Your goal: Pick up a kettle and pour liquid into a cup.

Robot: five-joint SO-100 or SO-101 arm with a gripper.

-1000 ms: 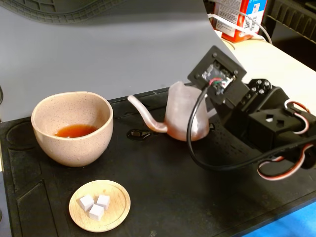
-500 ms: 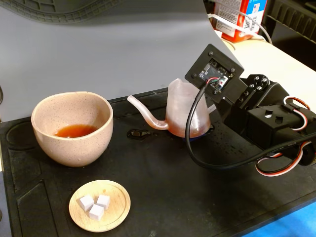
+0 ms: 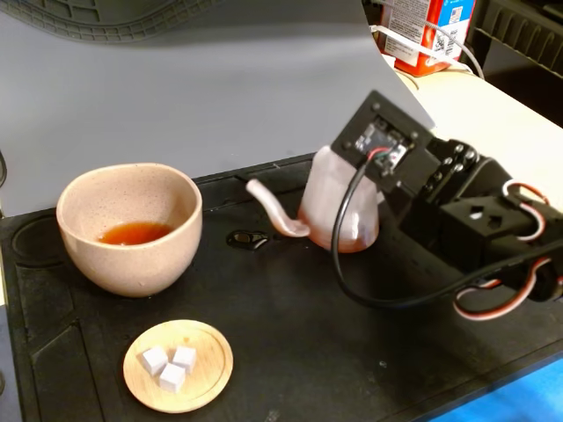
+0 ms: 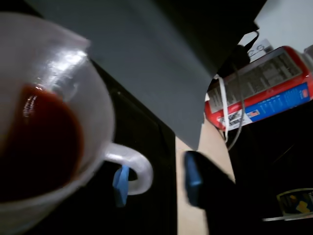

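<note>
The translucent pinkish-white kettle (image 3: 330, 207) stands upright on the black mat (image 3: 290, 316), its thin spout (image 3: 277, 214) pointing left towards the cup (image 3: 130, 230). The speckled beige-pink cup holds a little reddish-brown liquid (image 3: 134, 233). In the wrist view the kettle (image 4: 93, 112) is seen from above with dark red liquid (image 4: 39, 142) inside. My gripper (image 4: 156, 181) is open around its loop handle (image 4: 139, 166). One blue-padded finger (image 4: 121, 185) is behind the loop, the other (image 4: 193, 177) stands apart to the right. In the fixed view the arm (image 3: 475, 220) hides the fingers.
A small wooden dish (image 3: 207, 387) with three white cubes lies at the mat's front. A small puddle of liquid lies under the spout. A grey board (image 3: 220, 88) stands behind the mat. A red and blue carton (image 3: 431, 31) (image 4: 264, 88) stands at the back right.
</note>
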